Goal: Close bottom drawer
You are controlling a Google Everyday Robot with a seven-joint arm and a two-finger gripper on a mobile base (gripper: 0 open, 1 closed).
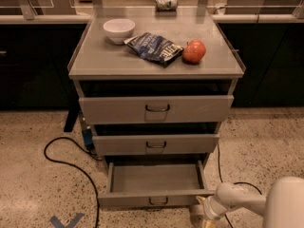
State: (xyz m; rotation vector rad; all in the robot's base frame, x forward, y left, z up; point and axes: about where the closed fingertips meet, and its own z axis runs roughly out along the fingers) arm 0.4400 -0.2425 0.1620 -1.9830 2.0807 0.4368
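Observation:
The bottom drawer (154, 178) is the lowest of the grey cabinet's three and is pulled far out, its shallow tray empty. Its short front panel (152, 200) carries a small dark wire handle (158, 201) at centre. My gripper (199, 216) reaches in from the lower right on a white arm and sits just below and right of the front panel's right end, close to the floor. The middle drawer (156, 144) and the top drawer (156, 109) each stand a little way out.
On the cabinet top (95, 63) lie a white bowl (118, 29), a dark chip bag (156, 47), a red apple (194, 51) and a can (166, 3). A black cable (66, 160) loops over the speckled floor at left. Dark counters flank the cabinet.

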